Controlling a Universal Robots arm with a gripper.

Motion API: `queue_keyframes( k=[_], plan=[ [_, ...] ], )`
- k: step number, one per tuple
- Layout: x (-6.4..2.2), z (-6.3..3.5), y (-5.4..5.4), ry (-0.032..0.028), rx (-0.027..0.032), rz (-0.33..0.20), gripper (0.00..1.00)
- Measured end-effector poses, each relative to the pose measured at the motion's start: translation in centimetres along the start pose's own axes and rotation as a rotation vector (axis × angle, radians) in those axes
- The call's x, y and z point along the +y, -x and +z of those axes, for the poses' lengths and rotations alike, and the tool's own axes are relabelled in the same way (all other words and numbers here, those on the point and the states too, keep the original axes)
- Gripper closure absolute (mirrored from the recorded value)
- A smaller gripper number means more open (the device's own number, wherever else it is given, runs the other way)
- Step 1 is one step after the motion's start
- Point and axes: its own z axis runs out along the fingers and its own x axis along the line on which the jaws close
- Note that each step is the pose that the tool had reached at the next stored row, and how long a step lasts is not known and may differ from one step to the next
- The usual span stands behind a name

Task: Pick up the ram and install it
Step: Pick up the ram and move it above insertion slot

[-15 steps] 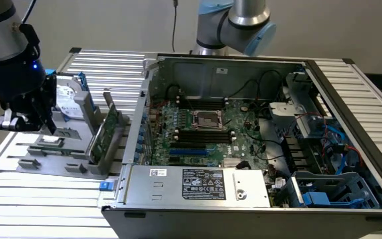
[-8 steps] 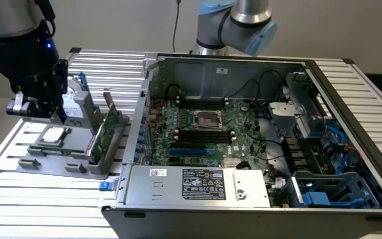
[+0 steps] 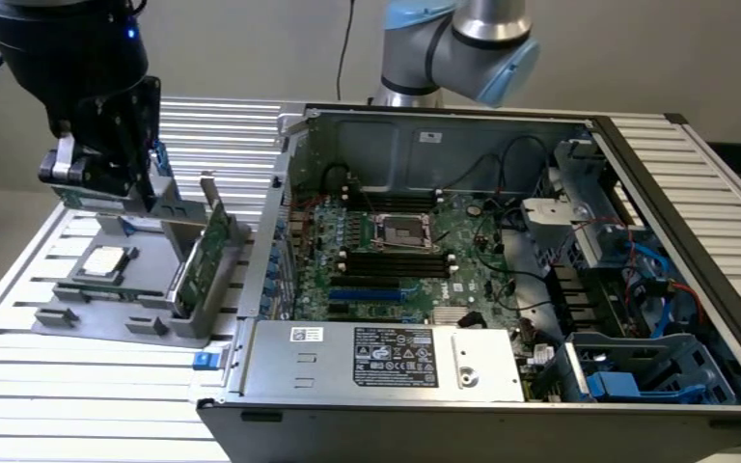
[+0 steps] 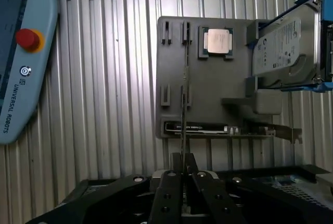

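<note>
Aluminium slat table (image 3: 74, 386). Open computer case (image 3: 679, 193) on the exterior view's right; motherboard (image 3: 474, 270) flat inside. Grey holder (image 3: 88, 313) on table at the exterior view's left, just beside case. Hard drive (image 4: 281, 47), blue rails, at holder's edge. Green card (image 3: 204, 256) upright on holder. Gripper (image 3: 94, 188) over holder's far end, fingers pinched narrow on ram (image 4: 183, 104), thin stick seen edge-on above holder slots. Processor chip (image 4: 218, 40) flat on holder, near ram.

Slatted metal table (image 3: 62, 405): grey parts holder (image 3: 88, 318), open computer case (image 3: 384, 140), teach pendant (image 4: 21, 78) on it.
</note>
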Motion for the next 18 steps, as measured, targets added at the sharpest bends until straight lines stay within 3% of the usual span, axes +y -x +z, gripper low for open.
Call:
queue_keyframes(
  k=[8, 14, 18],
  plan=[
    [-3.35, -3.38, 0.4, 0.0038, 0.0002, 0.000, 0.86],
    [-5.94, -5.14, 0.6, 0.0155, 0.0007, 0.001, 0.86],
    [-7.70, -5.61, 0.7, 0.0226, 0.0014, 0.001, 0.86]
  ],
)
